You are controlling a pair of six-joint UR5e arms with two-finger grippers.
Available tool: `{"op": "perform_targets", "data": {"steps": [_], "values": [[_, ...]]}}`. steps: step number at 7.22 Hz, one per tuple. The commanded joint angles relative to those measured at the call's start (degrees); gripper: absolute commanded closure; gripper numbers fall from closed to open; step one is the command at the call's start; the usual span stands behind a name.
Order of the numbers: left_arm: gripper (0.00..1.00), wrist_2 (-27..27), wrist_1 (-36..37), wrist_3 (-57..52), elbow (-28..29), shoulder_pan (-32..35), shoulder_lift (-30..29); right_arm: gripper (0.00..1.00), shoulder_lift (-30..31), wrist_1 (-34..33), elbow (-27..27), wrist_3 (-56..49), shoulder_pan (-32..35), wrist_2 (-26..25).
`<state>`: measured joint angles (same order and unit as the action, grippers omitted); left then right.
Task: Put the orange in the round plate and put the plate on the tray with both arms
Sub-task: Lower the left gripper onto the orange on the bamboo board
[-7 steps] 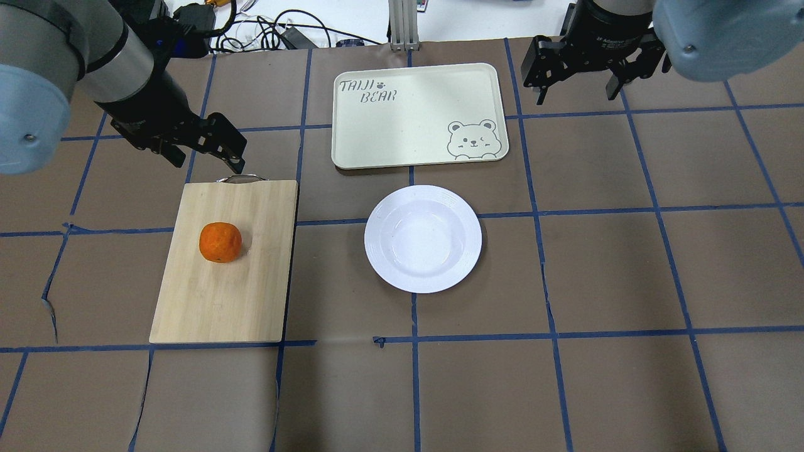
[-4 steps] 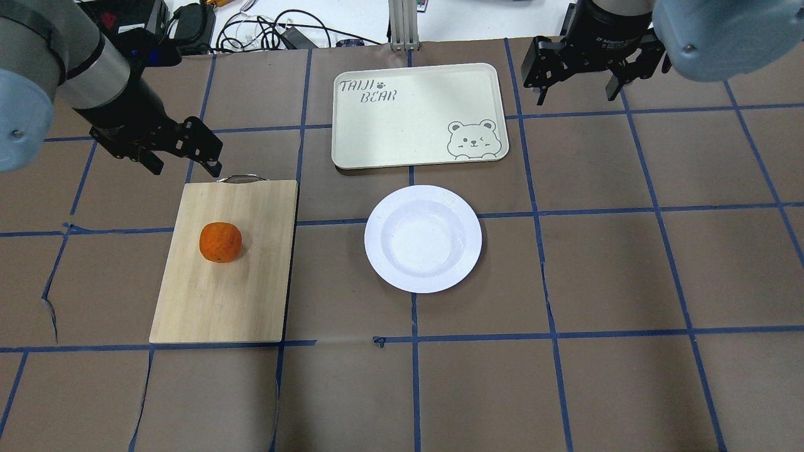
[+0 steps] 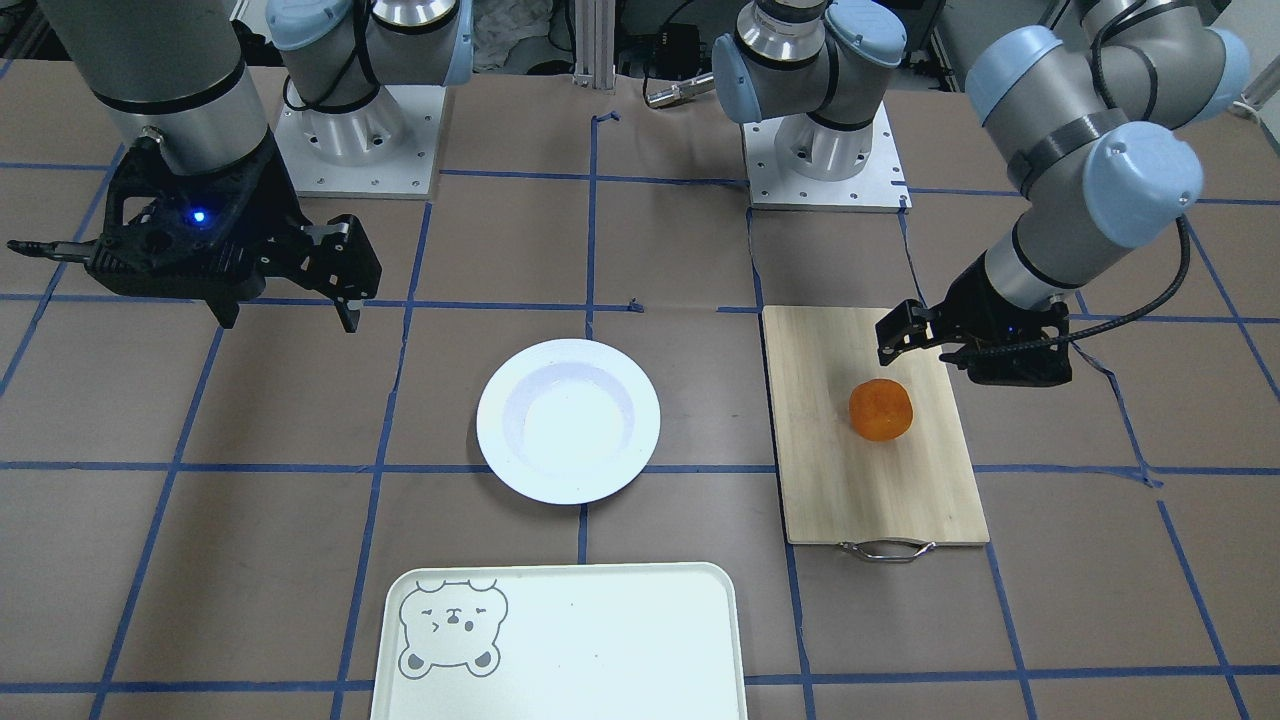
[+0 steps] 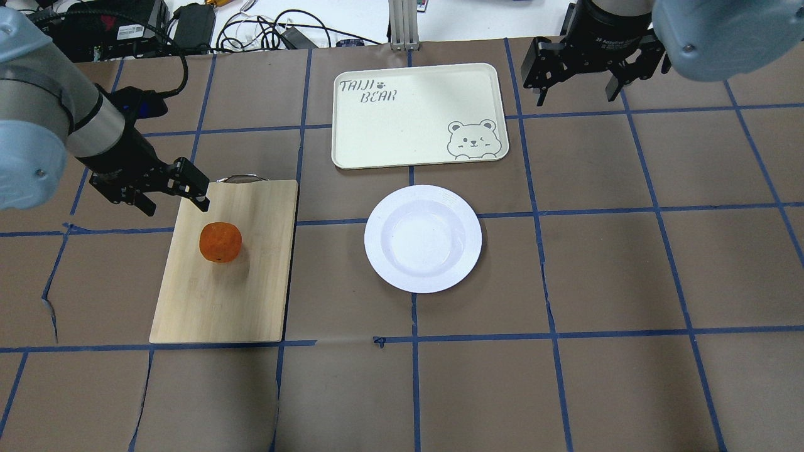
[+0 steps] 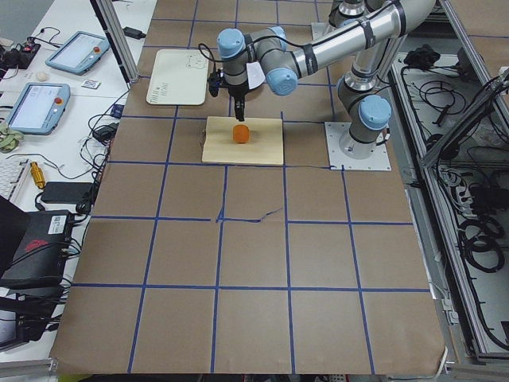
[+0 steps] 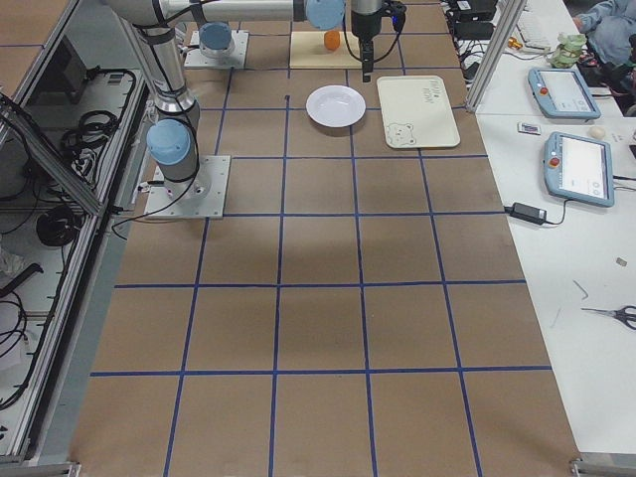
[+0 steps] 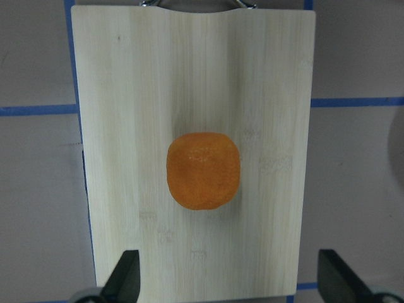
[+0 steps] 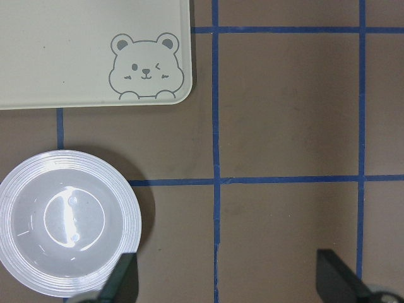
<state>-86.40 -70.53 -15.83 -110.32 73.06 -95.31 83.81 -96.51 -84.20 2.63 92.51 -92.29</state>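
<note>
At the left edge of the overhead view, the left arm (image 4: 94,135) reaches in from the upper left. Its jaws are spread wide with nothing between them, and they hang over the upper left corner of the cutting board (image 4: 220,301). The left wrist view shows the two fingertips (image 7: 126,274) far apart at the bottom of the frame.

The orange (image 4: 220,242) sits on the board's upper half, a little left of the board's middle, just below and to the right of those jaws and apart from them. The board lies on the counter (image 4: 628,282), which is brown and crossed by blue tape lines. The board's metal handle (image 4: 239,178) is at its top edge.

Right of the board, near the middle of the frame, the round plate (image 4: 471,238) rests flat on the counter with nothing in it, well apart from the orange. Just above the plate lies the tray (image 4: 408,113), close to it but not touching. The bear face is in the tray's lower right corner.

At the upper right, the right arm (image 4: 691,31) holds its jaws just beside the tray's upper right corner. They too are spread and hold nothing.
</note>
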Motion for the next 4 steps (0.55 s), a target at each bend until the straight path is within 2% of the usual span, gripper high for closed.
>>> {"op": "perform_targets", "data": {"steps": [1, 4], "values": [[0.0, 0.1, 4.4, 2.3, -2.4, -0.2, -3.6, 0.0, 0.0, -0.3, -0.5, -0.1, -0.3, 0.0], [0.0, 0.1, 5.8, 3.2, -2.6, -0.2, -7.2, 0.0, 0.1, -0.4, -1.0, -0.1, -0.3, 0.0]]}}
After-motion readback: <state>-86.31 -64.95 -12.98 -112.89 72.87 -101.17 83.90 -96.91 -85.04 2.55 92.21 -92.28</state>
